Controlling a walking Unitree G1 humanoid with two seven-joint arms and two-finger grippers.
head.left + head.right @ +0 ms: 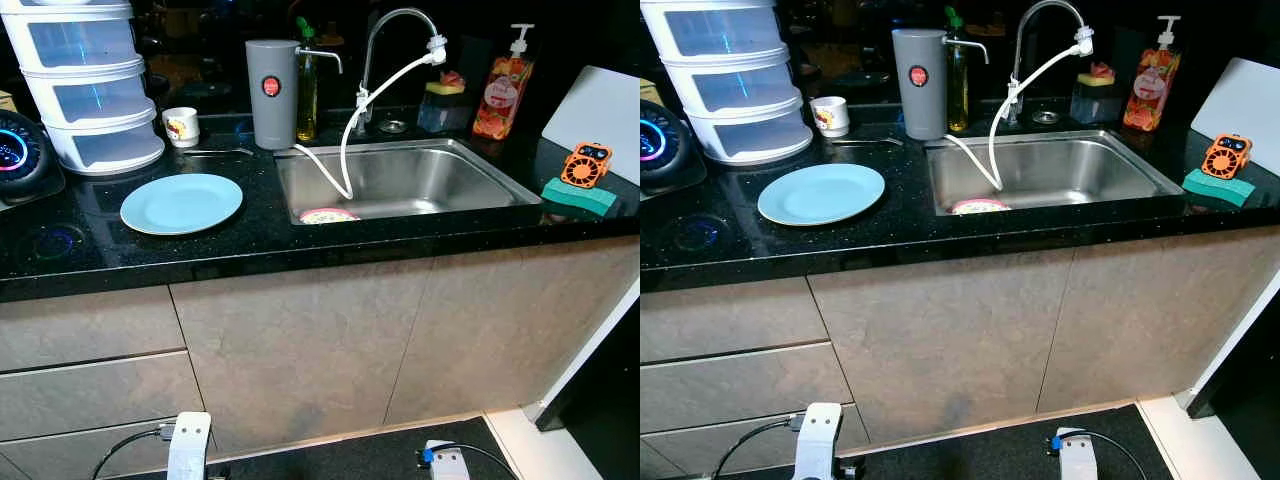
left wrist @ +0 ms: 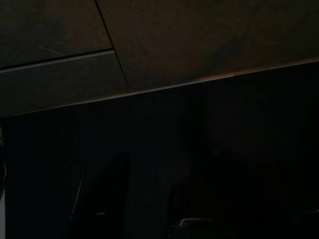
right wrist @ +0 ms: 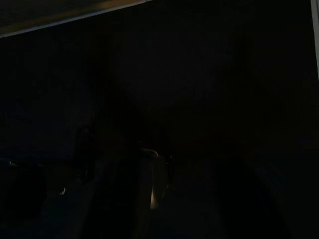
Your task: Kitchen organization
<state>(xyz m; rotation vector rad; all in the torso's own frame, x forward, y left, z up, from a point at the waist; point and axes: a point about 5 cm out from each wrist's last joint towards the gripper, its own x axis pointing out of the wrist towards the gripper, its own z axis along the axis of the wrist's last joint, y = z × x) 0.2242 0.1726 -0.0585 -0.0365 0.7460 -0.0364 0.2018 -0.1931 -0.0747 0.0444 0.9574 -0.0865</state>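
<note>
A black speckled counter point(image 1: 250, 240) carries a steel sink point(image 1: 480, 200), which serves as the landmark here. Left of the sink, flat on the counter and apart from its rim, lies a light blue plate point(image 1: 182, 203). Behind the plate, farther from the sink, stands a small white cup point(image 1: 181, 126) with a red print, and beyond that a white stack of clear drawers point(image 1: 85, 85). At the far left edge sits a round black device point(image 1: 20, 155) with a lit dial. At the sink's back left corner stands a grey canister point(image 1: 271, 93), with a bottle point(image 1: 307, 90) of yellow liquid just beside it. A curved tap point(image 1: 385, 45) rises behind the sink, and a white hose point(image 1: 380, 90) loops from its tip down into the basin. Inside the sink, against its front wall, lies a small dish point(image 1: 328, 215) with a pink and green pattern. Behind the sink's right corner stands an orange soap pump point(image 1: 503, 90), next to a dark holder point(image 1: 443, 108) with a sponge. Right of the sink, a green sponge point(image 1: 578, 196) lies with a small orange gadget point(image 1: 586, 165) on it, before a white board point(image 1: 600, 115). Both arms hang low in front of the cabinet doors point(image 1: 300, 340) beneath the sink; the wrist views are very dark, so whether the left or right fingers are open or closed cannot be told.
</note>
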